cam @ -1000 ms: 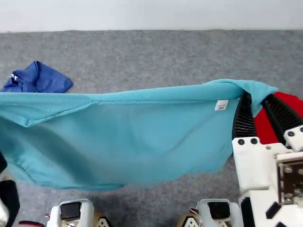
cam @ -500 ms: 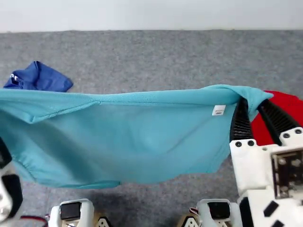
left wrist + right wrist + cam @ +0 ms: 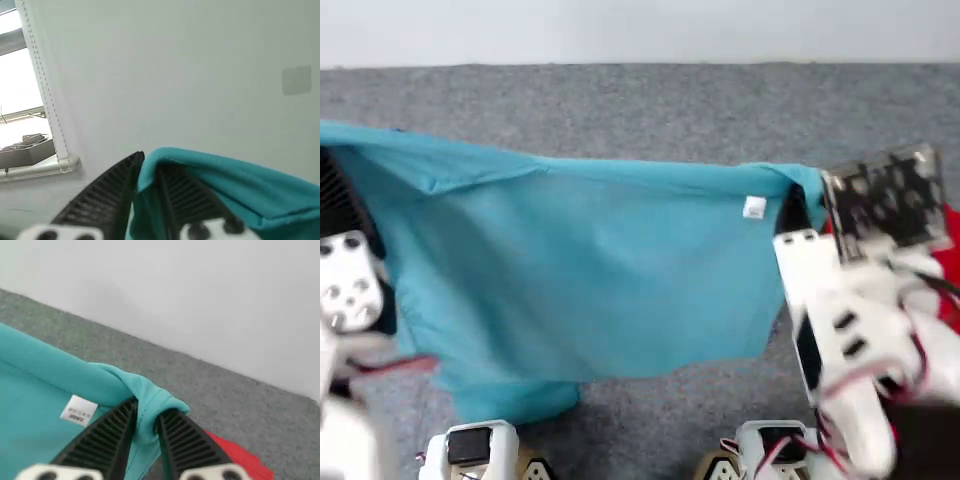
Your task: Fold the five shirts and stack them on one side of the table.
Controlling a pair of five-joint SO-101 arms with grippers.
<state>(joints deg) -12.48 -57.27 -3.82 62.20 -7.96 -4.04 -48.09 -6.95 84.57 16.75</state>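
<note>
- The left gripper (image 3: 148,162) has its ribbed black jaws clamped on a pinch of the teal knit shirt (image 3: 600,270); in the high view it sits at the far left of the frame.
- The right gripper (image 3: 148,409) is likewise closed on a bunched fold of the same shirt. It is just past the small white sewn-in label (image 3: 753,208), at the right of centre in the high view.
- Each arm appears to grip one end of the same edge, so the cloth is pulled taut between them. This is probably to spread it open and shake out creases before it is laid down for folding.
- The shirt is lifted off the grey carpeted table (image 3: 650,110) and spans most of the high view.
- Its long axis runs left to right, with the held edge a little higher in the frame at the left and sloping down to the right.
- The body of the shirt hangs from that edge towards the bottom of the frame, and the free hem gathers at the lower left.
- A red cloth (image 3: 235,455) lies on the table beyond the right gripper, at the right edge of the high view.
</note>
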